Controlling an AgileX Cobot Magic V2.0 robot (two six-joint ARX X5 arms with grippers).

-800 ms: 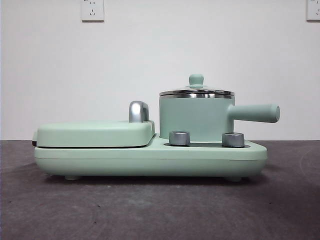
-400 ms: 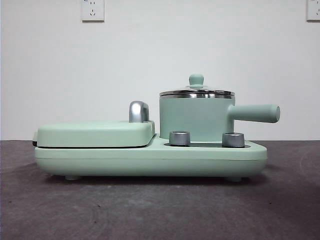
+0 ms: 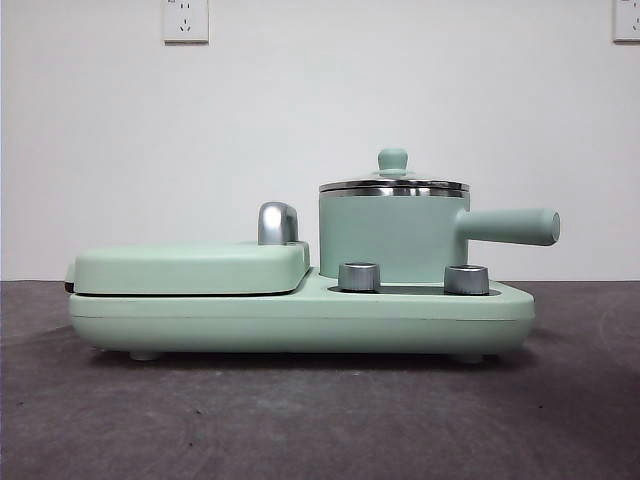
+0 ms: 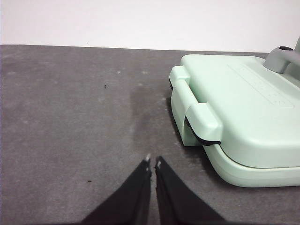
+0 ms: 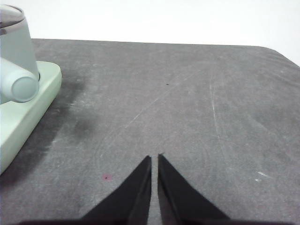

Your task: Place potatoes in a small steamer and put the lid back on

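Small steamer (image 3: 392, 238): mint-green pot, upright on the right half of the mint-green appliance base (image 3: 300, 320), straight side handle (image 3: 510, 227) pointing right in the front view. Lid (image 3: 393, 186): seated level on the steel rim, mint-green knob (image 3: 392, 159) on top. Contents hidden behind the pot wall; potatoes not visible in any view.

Two metal dials (image 3: 359, 276) at the front of the base, just below the pot. Flat griddle cover (image 3: 190, 267): closed, on the left half of the base, chrome handle (image 3: 278, 223) rising behind it, beside the pot.

Base resting on the dark grey table (image 3: 300, 420). Two wall sockets (image 3: 185, 20) on the white wall behind.

Left gripper (image 4: 153, 162): jaws together, holding nothing, low over bare table, near the griddle end of the appliance. Right gripper (image 5: 154, 159): jaws nearly together with a thin slit between, holding nothing, over bare table, apart from the pot handle's end.
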